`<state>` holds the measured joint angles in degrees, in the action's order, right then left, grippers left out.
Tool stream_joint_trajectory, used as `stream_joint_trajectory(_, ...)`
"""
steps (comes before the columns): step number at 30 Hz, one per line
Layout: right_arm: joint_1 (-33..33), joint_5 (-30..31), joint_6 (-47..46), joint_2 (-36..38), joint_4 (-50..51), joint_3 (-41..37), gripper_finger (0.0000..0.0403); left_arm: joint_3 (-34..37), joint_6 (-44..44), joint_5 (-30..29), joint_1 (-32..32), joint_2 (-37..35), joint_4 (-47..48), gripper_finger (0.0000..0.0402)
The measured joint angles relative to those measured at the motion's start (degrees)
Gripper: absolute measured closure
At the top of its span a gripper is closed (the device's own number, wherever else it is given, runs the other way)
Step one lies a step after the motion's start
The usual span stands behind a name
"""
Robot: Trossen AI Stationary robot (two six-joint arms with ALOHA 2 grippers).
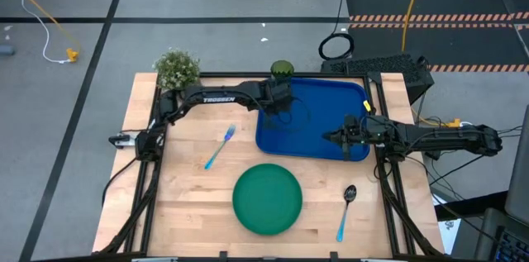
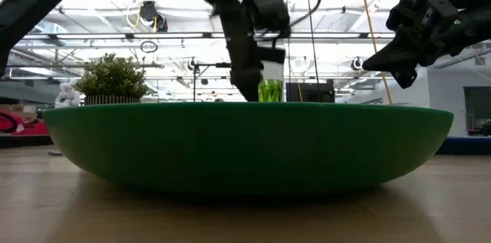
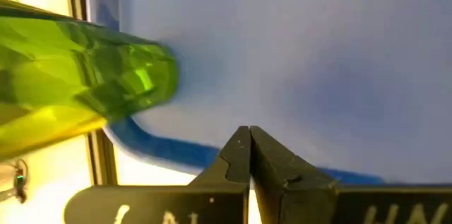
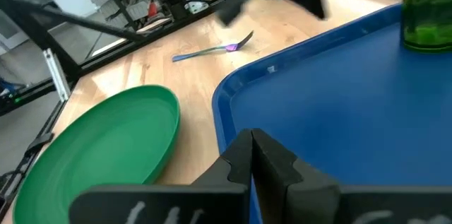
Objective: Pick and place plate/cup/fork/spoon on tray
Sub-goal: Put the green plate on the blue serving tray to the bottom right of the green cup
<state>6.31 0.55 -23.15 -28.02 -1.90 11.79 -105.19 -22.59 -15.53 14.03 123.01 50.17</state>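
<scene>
- The cup (image 1: 282,69) stands at the far edge of the tray (image 1: 331,105), about 12 o'clock of the table in the high view. It seems to sit on or just at the tray's far rim; I cannot tell if it is fully inside.
- The left gripper (image 1: 277,103) is over the far left part of the tray, at about 6 o'clock from the cup and near it. In the left wrist view its fingers (image 3: 236,155) are pressed together with nothing between them, and the cup is apart from them, so the cup is not held.
- The right gripper (image 1: 335,137) hovers over the right part of the tray, about 3 o'clock of the table. Its fingers (image 4: 240,157) are also clenched on nothing; this arm looks like it is waiting.
- The plate (image 1: 267,199) lies on the bare table at 6 o'clock, off the tray.
- The fork (image 1: 220,146) lies on the table at about 9 o'clock of the tray, near it but not touching.
- The spoon (image 1: 346,211) lies at about 3 o'clock of the plate, near the table's right edge.
- My judgement: the cup step looks about done, and 3 things remain.
- The next move probably calls for both arms to go to the plate, open their fingers and take it from the wood, which needs a careful low approach.
</scene>
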Motion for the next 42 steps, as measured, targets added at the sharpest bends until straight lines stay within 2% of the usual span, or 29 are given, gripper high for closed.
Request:
stream_joint_trajectory(4,0.0,0.5,-1.1,-1.8,0.0,0.0,0.0403,0.0,4.0,0.0,-3.8,-3.1,5.3,0.0392)
stream_joint_trajectory(7,-0.8,-4.3,-1.5,-5.6,-1.1,0.0,0.0400,0.0,6.3,0.0,-6.9,-4.4,8.2,0.0398)
stream_joint_trajectory(10,-3.3,-6.6,-3.4,-11.0,-4.7,0.1,0.0388,0.0,8.6,0.0,-9.9,-5.1,9.7,0.0396)
stream_joint_trajectory(14,-9.6,-6.5,-4.2,-19.1,-5.8,4.1,0.0358,0.0,11.6,0.0,-13.2,-5.6,11.9,0.0394)
stream_joint_trajectory(24,-31.9,4.3,3.3,-40.9,-6.5,19.8,0.0295,0.0,16.6,-2.1,-17.6,-6.1,14.2,0.0394)
stream_joint_trajectory(31,-41.4,7.2,8.9,-54.7,-6.6,29.9,0.0285,0.6,23.6,-5.5,-18.6,-6.1,18.8,0.0395)
stream_joint_trajectory(36,-44.7,10.1,10.1,-63.1,-6.5,35.7,0.0285,7.3,24.7,-6.0,-19.2,-8.9,16.4,0.0394)
stream_joint_trajectory(42,-45.9,13.1,13.3,-69.3,-6.3,40.1,0.0276,23.2,29.8,-5.6,-19.9,-20.2,8.8,0.0394)
